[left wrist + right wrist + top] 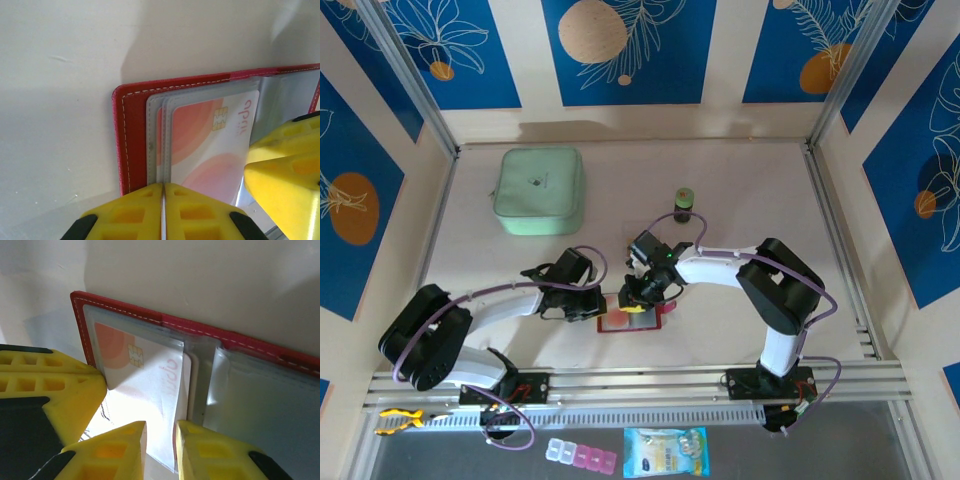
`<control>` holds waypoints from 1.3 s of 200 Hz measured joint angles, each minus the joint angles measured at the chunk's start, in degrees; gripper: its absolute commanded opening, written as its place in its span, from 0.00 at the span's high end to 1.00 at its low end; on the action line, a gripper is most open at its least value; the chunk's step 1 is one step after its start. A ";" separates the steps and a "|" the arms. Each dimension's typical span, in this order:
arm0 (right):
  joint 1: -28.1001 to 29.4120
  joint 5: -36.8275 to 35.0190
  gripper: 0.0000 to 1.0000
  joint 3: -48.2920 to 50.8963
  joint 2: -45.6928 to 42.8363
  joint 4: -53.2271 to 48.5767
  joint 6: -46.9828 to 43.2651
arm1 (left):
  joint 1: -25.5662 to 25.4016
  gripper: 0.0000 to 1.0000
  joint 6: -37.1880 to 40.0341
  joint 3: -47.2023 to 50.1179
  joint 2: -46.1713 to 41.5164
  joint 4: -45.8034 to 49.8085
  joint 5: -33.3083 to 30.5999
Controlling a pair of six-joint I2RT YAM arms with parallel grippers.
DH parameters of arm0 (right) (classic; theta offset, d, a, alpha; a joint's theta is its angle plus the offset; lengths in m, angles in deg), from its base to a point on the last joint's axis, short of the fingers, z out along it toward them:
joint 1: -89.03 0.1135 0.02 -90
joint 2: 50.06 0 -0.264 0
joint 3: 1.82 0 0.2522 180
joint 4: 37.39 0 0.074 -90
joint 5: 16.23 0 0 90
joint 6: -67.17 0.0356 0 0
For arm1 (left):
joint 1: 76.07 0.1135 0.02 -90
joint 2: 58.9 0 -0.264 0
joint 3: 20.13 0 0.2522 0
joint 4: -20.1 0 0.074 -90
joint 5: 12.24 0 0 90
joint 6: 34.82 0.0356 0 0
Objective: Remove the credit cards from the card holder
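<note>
Left gripper point(162, 194) clamped on card holder point(132, 130) — keep it pinned. Right gripper point(161, 434), jaws narrowly apart over credit card point(150, 385), should pinch squarely, draw slowly.

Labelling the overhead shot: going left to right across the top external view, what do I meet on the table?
mint-green pouch → left gripper → card holder → small green-capped jar

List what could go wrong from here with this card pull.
1. The right gripper straddles the card with jaws apart; closing may also catch the clear sleeve and drag the holder.
2. The left gripper seems to pinch a thin sleeve edge; it may slip.
3. The grippers sit close together; they may collide.
</note>
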 measured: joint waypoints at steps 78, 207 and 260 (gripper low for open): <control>0.07 2.16 0.79 -1.16 2.05 0.76 -0.22 | 0.00 0.91 -0.02 0.00 0.26 -0.13 0.02; 1.57 -4.09 0.78 -5.84 2.71 -9.68 -3.52 | 0.00 0.91 0.00 0.00 0.31 -0.50 0.02; 1.73 -5.29 0.78 -6.47 2.71 -11.63 -5.18 | 0.00 0.91 -0.02 0.00 0.31 -0.50 0.02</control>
